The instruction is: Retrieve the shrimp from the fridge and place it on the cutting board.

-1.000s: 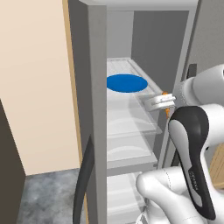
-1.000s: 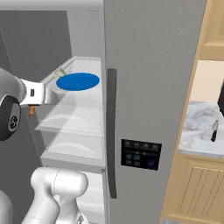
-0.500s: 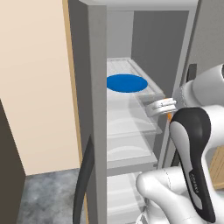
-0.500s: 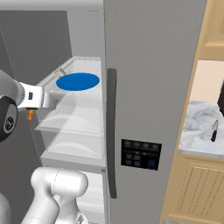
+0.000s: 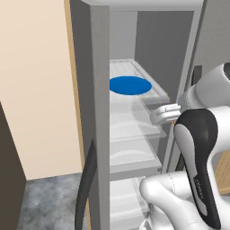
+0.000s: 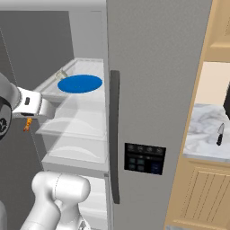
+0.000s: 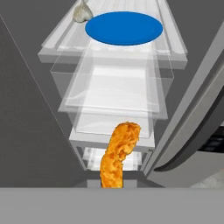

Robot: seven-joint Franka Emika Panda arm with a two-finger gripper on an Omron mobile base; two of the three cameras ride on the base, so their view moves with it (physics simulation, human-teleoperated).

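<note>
Here, a tall grey fridge (image 6: 157, 90) with its left compartment standing open, pale translucent shelves (image 5: 134, 130) stacked inside one above another and a long dark door handle (image 6: 115, 134) running down the closed right door, beside it a small dark control panel (image 6: 144, 158). In the left base view, the opened door (image 5: 87, 117) seen edge-on at the left with its own dark curved handle (image 5: 85, 188) low down, beige wall beside it. On the top shelf, a round blue plate (image 6: 80, 84), lying flat, and just behind its far left edge in the hand view a small pale bulb-like thing (image 7: 82, 12), too small to name surely. To the right of the fridge, wooden cabinetry and a marbled counter (image 6: 206, 134) with a dark knife (image 6: 219, 134) lying on it. Out in front of the shelves, level with the second one and clear of them, the gripper (image 6: 28, 122) at the end of the white arm, pinched nearly closed around the shrimp (image 7: 119, 154). The shrimp itself: orange, curved, rough-surfaced, hanging from the fingers outside the fridge, its tip peeping out as a small orange fleck below the hand in the right base view and rising up the middle of the hand view against the lower shelves.
</note>
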